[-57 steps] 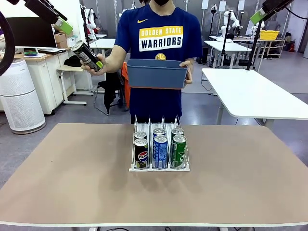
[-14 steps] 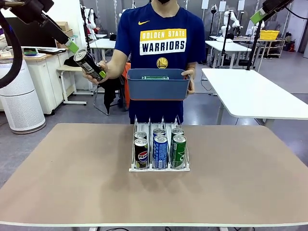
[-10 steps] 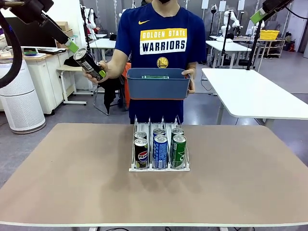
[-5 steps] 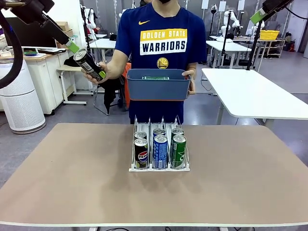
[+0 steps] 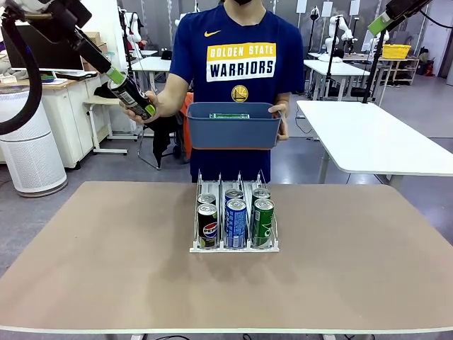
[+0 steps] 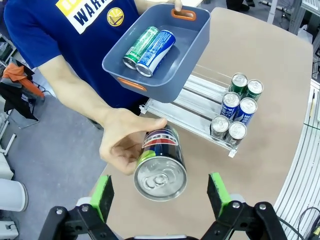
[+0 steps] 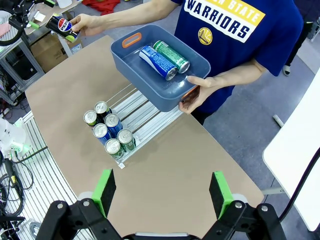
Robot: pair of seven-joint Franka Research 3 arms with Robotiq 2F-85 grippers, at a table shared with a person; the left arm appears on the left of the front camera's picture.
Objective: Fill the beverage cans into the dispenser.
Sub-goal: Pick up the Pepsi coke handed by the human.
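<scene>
A person's hand [image 6: 122, 142] holds out a black Pepsi can [image 6: 160, 170], silver top toward me. My left gripper [image 6: 160, 194] is open, its green pads on either side of the can's top without gripping it; in the front view this gripper [image 5: 115, 75] sits at the can [image 5: 132, 95]. The clear dispenser [image 5: 233, 244] in mid-table holds black, blue and green cans [image 5: 236, 223] in two rows. The person's other hand carries a blue-grey bin [image 5: 233, 131] holding a green can [image 6: 141, 47] and a blue can [image 6: 155, 52]. My right gripper [image 7: 162, 191] hangs open, high at the right [image 5: 380, 25].
The brown table [image 5: 106, 269] is bare around the dispenser. The person stands at the far edge, with the bin above the rack's back end. A white table [image 5: 375, 142] stands behind on the right, an air purifier [image 5: 28, 145] on the left.
My left gripper has come down and to the right until it brackets the top of the held can. The person has lowered and tilted the bin slightly. The right arm is still.
</scene>
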